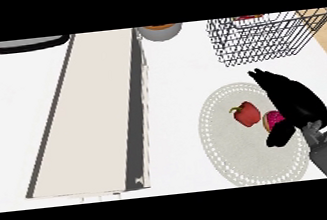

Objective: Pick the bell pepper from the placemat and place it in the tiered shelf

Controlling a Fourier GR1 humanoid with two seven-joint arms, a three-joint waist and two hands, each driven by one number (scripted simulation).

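Red pepper (246,114) sits mid-right in my frame on the round placemat (226,150), just left of my right hand (293,101). Its fingers stretch straight toward the upper frame and the thumb (279,135) hangs lower, none of them curled round the pepper. A pink thing (273,119) lies between pepper and palm. The wire basket (263,38) is upper right.

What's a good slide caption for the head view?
Right hand open over the placemat, beside the red pepper.
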